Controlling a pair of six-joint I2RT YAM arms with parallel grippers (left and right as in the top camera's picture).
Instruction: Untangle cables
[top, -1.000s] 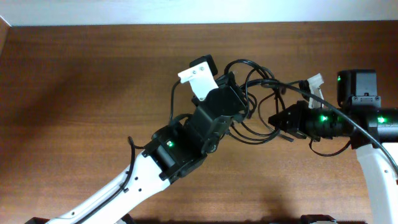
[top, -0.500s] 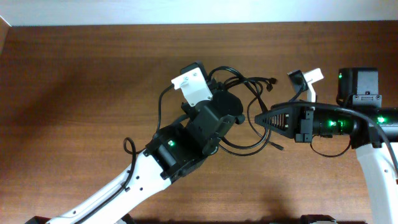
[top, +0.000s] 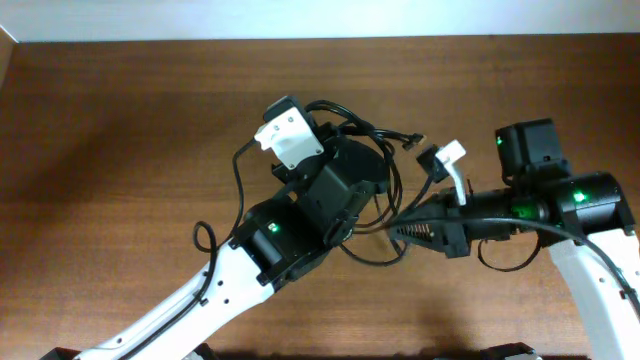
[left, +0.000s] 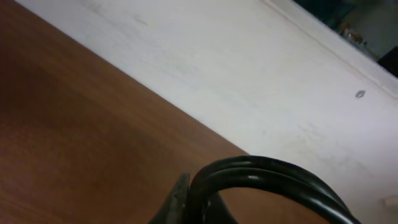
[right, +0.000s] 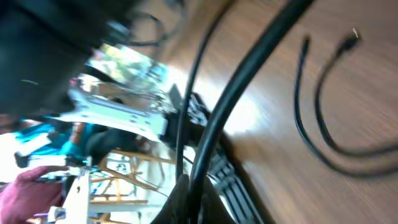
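Several thin black cables (top: 385, 150) form a tangle of loops at the table's middle, with a plug end (top: 412, 143) sticking out on the right. My left gripper (top: 362, 172) sits in the tangle, shut on a doubled cable loop (left: 267, 177) held above the wood. My right gripper (top: 395, 228) points left at the tangle's lower edge, shut on a cable (right: 249, 81) that runs up through its view. Two loose cable ends (right: 323, 112) hang above the wood beyond it.
The brown wooden table (top: 120, 150) ends at a white wall along its far edge (left: 205, 68). Both arms crowd the middle and right of the table. A small cable curl (top: 205, 237) lies beside the left arm.
My right gripper has swung down and to the left, toward the tangle's lower edge. My left gripper has shifted left and pulled the cable loops with it.
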